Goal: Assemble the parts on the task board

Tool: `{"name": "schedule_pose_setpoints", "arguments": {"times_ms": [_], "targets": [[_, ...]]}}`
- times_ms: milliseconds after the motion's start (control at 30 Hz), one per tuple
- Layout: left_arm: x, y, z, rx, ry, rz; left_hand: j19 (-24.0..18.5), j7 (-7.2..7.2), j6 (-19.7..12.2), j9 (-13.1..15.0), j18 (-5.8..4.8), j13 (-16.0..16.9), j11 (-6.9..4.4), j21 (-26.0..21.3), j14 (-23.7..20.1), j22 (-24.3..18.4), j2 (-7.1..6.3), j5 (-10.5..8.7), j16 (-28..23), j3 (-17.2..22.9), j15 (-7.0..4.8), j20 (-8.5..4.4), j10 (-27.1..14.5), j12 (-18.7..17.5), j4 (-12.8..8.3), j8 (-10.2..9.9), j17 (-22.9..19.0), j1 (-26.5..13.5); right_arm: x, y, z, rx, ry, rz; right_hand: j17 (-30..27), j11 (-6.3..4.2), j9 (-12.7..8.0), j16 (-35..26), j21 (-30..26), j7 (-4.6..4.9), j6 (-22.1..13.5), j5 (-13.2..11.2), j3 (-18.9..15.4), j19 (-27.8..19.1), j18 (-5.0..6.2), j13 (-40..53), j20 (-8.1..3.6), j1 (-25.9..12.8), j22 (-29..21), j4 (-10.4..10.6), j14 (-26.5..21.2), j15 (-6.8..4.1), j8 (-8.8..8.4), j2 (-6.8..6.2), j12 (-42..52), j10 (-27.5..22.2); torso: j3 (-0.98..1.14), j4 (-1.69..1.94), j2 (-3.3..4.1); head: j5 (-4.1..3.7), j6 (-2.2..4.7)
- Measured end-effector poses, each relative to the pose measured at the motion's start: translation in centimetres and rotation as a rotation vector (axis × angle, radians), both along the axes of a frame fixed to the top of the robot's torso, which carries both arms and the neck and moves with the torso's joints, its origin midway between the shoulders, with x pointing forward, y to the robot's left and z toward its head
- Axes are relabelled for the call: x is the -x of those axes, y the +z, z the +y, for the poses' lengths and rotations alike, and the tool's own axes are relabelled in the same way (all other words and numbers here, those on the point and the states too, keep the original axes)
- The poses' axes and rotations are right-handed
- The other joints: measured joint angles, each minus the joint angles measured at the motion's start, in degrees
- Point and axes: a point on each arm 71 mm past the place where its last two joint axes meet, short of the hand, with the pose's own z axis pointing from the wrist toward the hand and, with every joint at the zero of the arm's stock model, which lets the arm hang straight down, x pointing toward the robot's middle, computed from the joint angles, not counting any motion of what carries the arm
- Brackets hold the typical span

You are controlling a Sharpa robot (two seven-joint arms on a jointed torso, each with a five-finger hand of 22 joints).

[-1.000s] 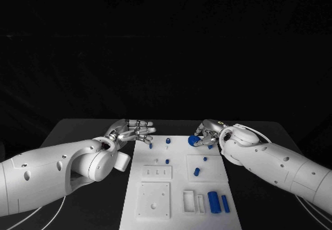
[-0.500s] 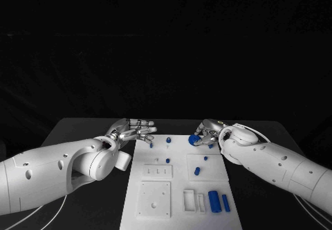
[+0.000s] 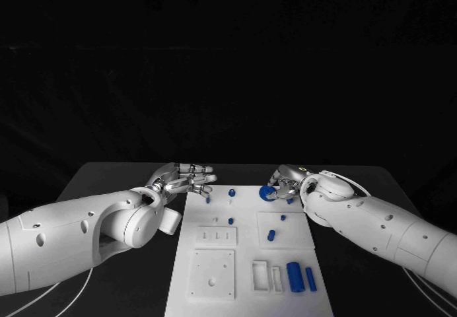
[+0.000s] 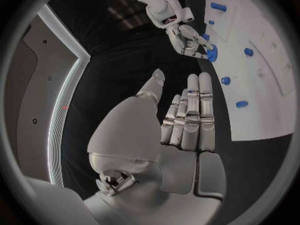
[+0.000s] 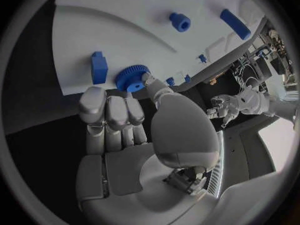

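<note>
Robot hand on the right is seen at the far right corner of the task board, clamped on a blue gear that is pinched between thumb and fingertips; in the right wrist view the toothed gear is held at the fingertips just above the white board, beside a small blue block. The left robot hand is held over the board's far left corner with its fingers apart and nothing in them — in the left wrist view the left robot hand is shown with fingers stretched out side by side, the thumb set apart, above the black tabletop next to the board's edge.

On the board, small blue pegs are stood along the left-centre line: one near the far edge and another further toward the robot. A short blue cylinder is lain on the raised white square on the right side. Near the board's front right corner, a thick blue bar and a thinner blue bar are lain side by side — just beside a white slotted holder. A white square plate with holes is set at the front left.
</note>
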Motion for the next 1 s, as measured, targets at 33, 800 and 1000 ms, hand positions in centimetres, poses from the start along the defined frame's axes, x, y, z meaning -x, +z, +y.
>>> {"name": "schedule_pose_setpoints", "arguments": {"times_ms": [33,800,1000], "targets": [[0.0,0.0,0.0,0.0,0.0,0.0,0.0,0.0,0.0,0.0,0.0,0.0,0.0,0.0,0.0,0.0,0.0,0.0,0.0,0.0,0.0,0.0,0.0,0.0,0.0,0.0,0.0,0.0,0.0,0.0,0.0,0.0,0.001,0.0,0.0,0.0,-0.04,0.0,0.07,0.0,0.0,-0.3,0.88,0.0,0.0,0.0,0.0,-0.11,0.0,-0.47,0.0,0.0,-0.01,0.11,0.0,0.0,0.0,0.01,0.0,0.0,-0.01],[0.0,0.0,0.0,-0.001,-0.002,0.001,0.0,0.0,0.0,0.0,0.0,0.0,0.0,0.0,0.0,-0.01,0.0,0.0,0.0,0.0,0.0,0.0,0.0,0.0,0.0,0.0,-0.01,0.0,0.9,0.2,1.5,0.062,0.056,-0.059,0.25,-0.13,0.03,0.46,1.49,-0.85,2.89,3.86,3.81,0.0,0.01,0.19,0.0,-1.66,-0.01,-2.96,0.23,-0.24,0.03,0.29,0.39,0.95,0.03,-0.04,-0.01,0.05,-0.42],[0.0,-0.1,0.0,-0.002,-0.001,0.001,0.0,0.0,0.0,0.0,0.0,0.0,0.0,0.0,0.0,0.07,0.0,0.0,0.0,0.0,0.0,0.0,0.0,0.0,0.0,0.0,-0.02,0.0,1.6,0.4,2.4,0.073,0.077,-0.092,0.19,-0.39,0.04,0.45,2.66,-0.96,3.84,4.01,4.33,0.0,0.01,0.3,0.0,-2.14,0.02,-1.63,0.24,-0.24,-0.01,0.16,0.39,1.25,0.03,-0.01,-0.04,0.13,-0.35]]}}
